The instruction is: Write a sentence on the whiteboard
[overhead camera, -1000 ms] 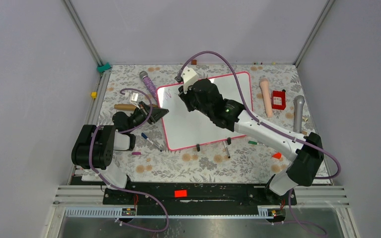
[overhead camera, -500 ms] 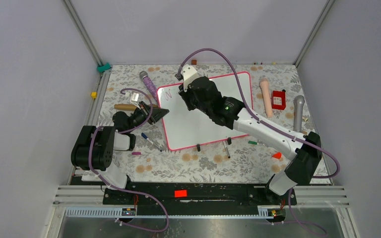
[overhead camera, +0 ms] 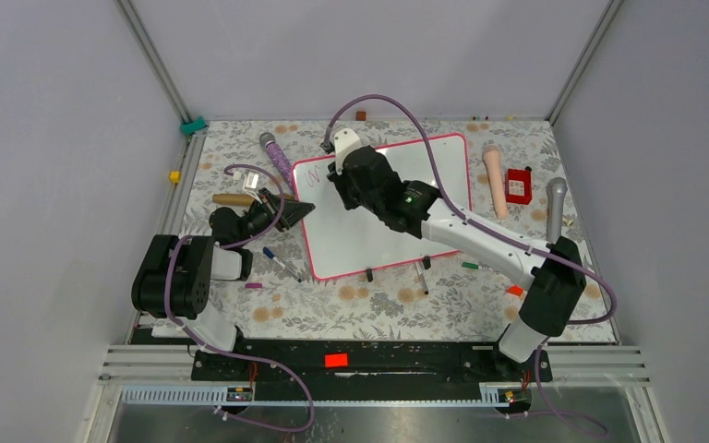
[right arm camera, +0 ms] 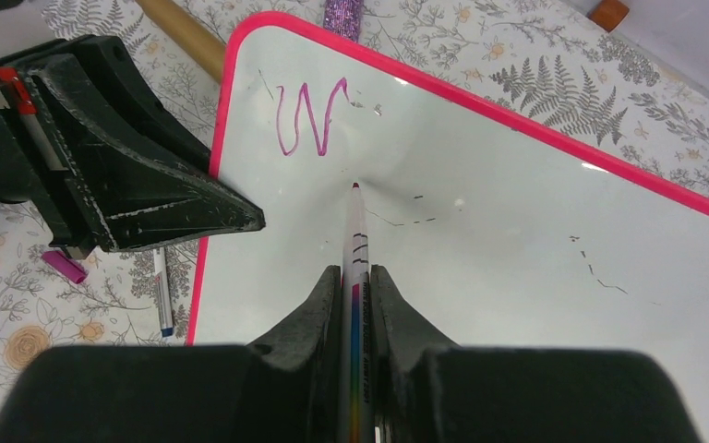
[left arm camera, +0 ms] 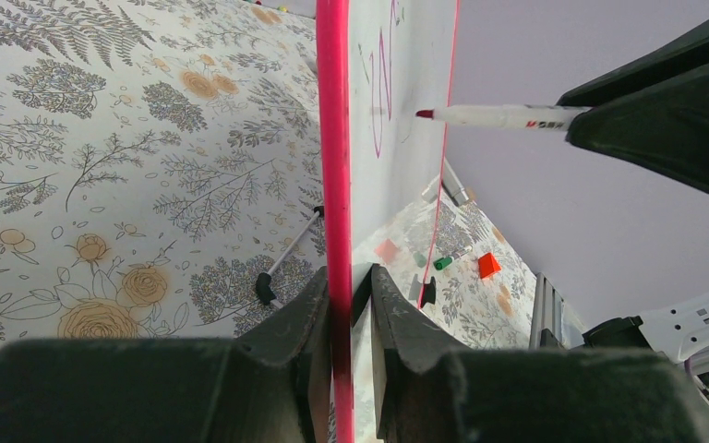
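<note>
Your right end effector is closed tight on a marker, which sticks straight out ahead of the fingers. The tip sits just right of and slightly below the last stroke of the W. That W is the only letter of the sentence on the board so far, up in the far-left corner of the whiteboard.

From the right wrist view the tip looks to be on the surface or a hair above it. The left wrist view suggests a sliver of gap, so you cannot be sure of contact.

The whiteboard is raised off the tabletop at its left edge, with its long side running left to right and angled a little away toward the far right. Your left end effector is pinched on the pink frame at the board's left edge and pins it there. It is the nearer arm to that edge, and it has only this 1 job.

What the next stroke turns on, in my judgement, is direction. The free writing space lies to the right of the tip, parallel to the far edge. The marker's long axis points across that line rather than along it. So you would carry the tip sideways, keeping it level with the W, not push it forward along its own axis.
</note>
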Controlling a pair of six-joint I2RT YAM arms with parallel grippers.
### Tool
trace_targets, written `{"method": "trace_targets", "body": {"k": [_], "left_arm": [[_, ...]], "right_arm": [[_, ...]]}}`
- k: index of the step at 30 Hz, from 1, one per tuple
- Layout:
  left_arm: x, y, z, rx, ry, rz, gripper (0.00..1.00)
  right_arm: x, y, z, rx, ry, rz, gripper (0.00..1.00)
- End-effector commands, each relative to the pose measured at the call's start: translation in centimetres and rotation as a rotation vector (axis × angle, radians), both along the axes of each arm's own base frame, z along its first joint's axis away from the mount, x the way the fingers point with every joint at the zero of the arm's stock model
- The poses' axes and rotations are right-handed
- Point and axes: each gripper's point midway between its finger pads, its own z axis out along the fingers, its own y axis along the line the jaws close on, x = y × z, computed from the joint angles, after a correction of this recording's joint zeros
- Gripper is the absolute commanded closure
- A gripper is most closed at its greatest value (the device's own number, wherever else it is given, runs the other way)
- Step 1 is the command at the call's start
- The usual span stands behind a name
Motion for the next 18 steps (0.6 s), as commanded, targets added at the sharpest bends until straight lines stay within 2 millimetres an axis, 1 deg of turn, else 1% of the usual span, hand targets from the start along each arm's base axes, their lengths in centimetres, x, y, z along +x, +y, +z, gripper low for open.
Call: {"method": "trace_targets", "body": {"k": [1,13,18], "left_arm": [[-0.16,-0.32,0.79,0.04,-0.1,-0.011,1.0],[-0.17,-0.32,0.77,0.04,-0.099,-0.012,1.0],[-0.15,-0.32,0.82,0.04,-0.101,-0.011,1.0]], "right_arm": [[0.68,0.75,2.25,0.05,-0.033,-0.021,1.0],[1.1,0.76,3.17,0.054,-0.061,-0.029,1.0],[1.64,0.88,3.09,0.04,-0.067,-0.043,1.0]]}}
